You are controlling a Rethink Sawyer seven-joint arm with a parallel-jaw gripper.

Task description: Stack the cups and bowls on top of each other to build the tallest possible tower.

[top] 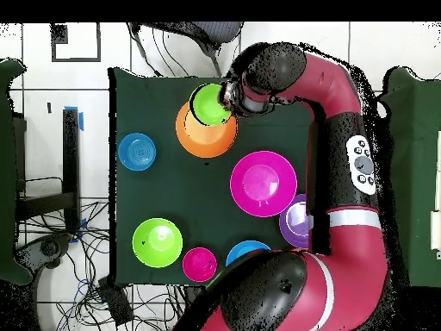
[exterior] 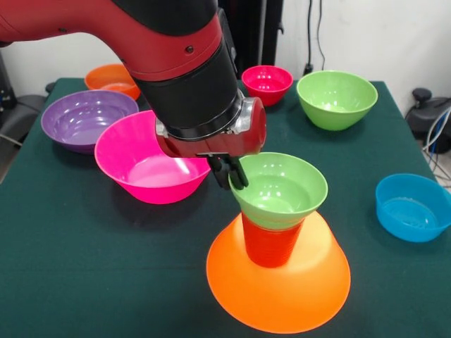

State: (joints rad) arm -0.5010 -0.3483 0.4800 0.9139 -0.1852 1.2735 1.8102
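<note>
The jaws pinch the rim of the small green bowl, which sits on the red cup atop the upside-down orange bowl.

A dark green table stands before a white wall, cables strewn on the tiled floor.
</note>
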